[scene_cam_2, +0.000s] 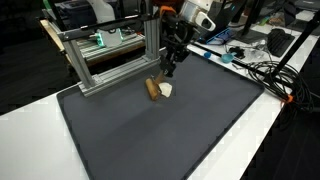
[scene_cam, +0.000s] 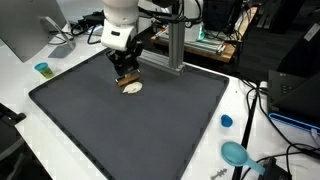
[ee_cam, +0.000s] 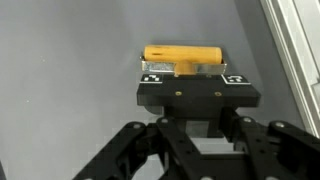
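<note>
In the wrist view a yellow wooden roller [ee_cam: 182,53] lies crosswise above the grey mat, with a short stem running back under a black block [ee_cam: 197,92] that bears two white marks. My gripper [ee_cam: 198,108] sits just behind that block, its jaws drawn in close; the fingertips themselves are hidden. In both exterior views the gripper [scene_cam: 125,72] [scene_cam_2: 170,68] points down at the mat's far part, right over a small tan tool [scene_cam: 131,87] [scene_cam_2: 157,90] that hangs above the mat. It appears shut on this tool.
A dark mat [scene_cam: 130,130] covers the white table. An aluminium frame [scene_cam: 175,45] [scene_cam_2: 110,55] stands at the mat's far edge, close to the gripper. A blue cup [scene_cam: 43,69], a blue lid [scene_cam: 226,121], a teal object [scene_cam: 235,153] and cables [scene_cam_2: 265,75] lie off the mat.
</note>
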Available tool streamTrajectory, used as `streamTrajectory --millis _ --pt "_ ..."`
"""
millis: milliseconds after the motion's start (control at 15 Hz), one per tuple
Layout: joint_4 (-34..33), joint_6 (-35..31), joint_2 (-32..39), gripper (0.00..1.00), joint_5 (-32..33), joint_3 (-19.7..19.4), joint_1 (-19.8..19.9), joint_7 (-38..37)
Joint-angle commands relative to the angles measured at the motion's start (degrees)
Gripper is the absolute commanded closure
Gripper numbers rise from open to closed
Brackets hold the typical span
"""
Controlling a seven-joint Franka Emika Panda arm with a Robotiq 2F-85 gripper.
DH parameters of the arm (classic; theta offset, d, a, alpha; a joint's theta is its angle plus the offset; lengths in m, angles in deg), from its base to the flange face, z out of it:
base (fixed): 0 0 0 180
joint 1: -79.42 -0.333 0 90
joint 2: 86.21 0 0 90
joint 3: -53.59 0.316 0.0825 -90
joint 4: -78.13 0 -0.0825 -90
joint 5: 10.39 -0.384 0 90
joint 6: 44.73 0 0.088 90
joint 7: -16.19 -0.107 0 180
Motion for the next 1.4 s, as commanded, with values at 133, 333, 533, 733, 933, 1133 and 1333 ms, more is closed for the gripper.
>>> streamTrajectory --millis 133,333,533,733,933,1133,1333 --pt "2.48 -0.95 -4.39 0.78 -0.58 1.47 0.22 -0.45" --pt "2.1 -1.35 -4.43 0.78 0.2 2.31 -0.91 -1.0" --pt "0.28 -1.82 -1.18 0.78 0.78 2.67 -1.59 -1.25" --pt "-0.75 -2.08 2.08 0.78 -0.87 3.36 -1.13 0.67" --pt "0.14 -4.75 1.4 0.78 -5.14 5.7 0.04 5.66" --pt "0.17 -5.33 0.95 0.78 -6.79 6.68 0.02 8.29" --pt "-0.28 -5.89 1.98 0.78 -9.25 7.64 -0.48 9.89"
